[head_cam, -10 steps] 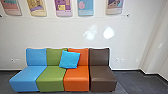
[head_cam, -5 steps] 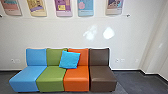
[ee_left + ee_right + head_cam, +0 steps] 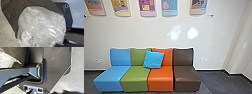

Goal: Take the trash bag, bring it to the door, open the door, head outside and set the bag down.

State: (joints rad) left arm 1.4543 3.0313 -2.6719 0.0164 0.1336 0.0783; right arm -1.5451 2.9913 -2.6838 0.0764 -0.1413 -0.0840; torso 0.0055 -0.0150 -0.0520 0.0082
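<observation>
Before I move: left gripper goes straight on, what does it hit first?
Most likely the trash bag, which shows large in the left wrist view; depth is unclear there, so it may already be touching.

Trash bag (image 3: pixel 9 13): dark film around bulging, crinkled, shiny clear plastic (image 3: pixel 41 26); near robot's dark plate (image 3: pixel 68 16).

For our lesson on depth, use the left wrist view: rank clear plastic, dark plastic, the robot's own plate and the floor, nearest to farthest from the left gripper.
1. Clear plastic and dark plastic: too close to call, both overlapping the plate.
2. Plate: partly behind the plastic.
3. Floor: beyond the rest.
</observation>
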